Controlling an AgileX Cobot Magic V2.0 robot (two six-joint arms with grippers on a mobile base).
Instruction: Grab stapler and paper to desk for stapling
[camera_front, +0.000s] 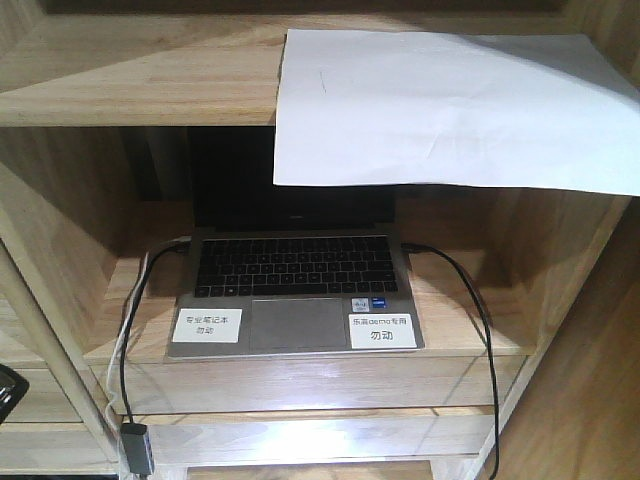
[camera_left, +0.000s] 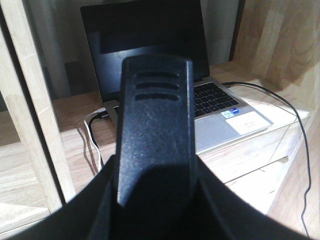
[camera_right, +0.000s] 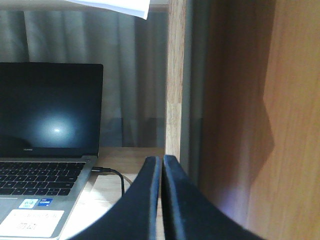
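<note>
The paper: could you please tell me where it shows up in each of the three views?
Front view: the paper is at upper right, lying on the upper shelf and overhanging its front edge above the laptop.
Left wrist view: not in it.
Right wrist view: a white corner at the top edge, left of centre, is probably the paper.
Shared landmark: the laptop, seen in all three views.

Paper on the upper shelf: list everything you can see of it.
The paper is one plain white sheet, blank, with faint creases. It lies flat on the upper shelf of the light-wood unit, its front strip overhanging the shelf edge above the laptop. Only the shelf touches it. Its near right corner is cut off by the edge of the front view.
</note>
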